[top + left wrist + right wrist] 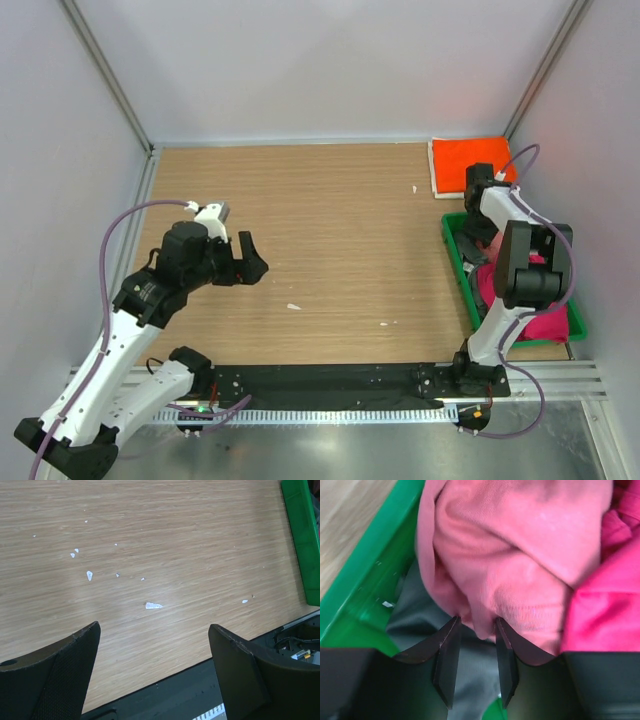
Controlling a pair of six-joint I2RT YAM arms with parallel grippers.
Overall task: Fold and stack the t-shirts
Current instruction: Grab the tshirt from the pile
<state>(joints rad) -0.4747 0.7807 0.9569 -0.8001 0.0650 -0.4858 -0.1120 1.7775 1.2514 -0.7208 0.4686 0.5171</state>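
Pinching a fold of the salmon t-shirt (520, 555) in the green tray (370, 560), lower centre of frame, the right gripper (477, 625) probably must lift it out next, while the left gripper (154, 630) hangs open.

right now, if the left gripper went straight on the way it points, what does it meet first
Most likely the bare wooden table, ahead of the open left gripper; only small white flecks lie there. The green tray sits off to the side, out of line.
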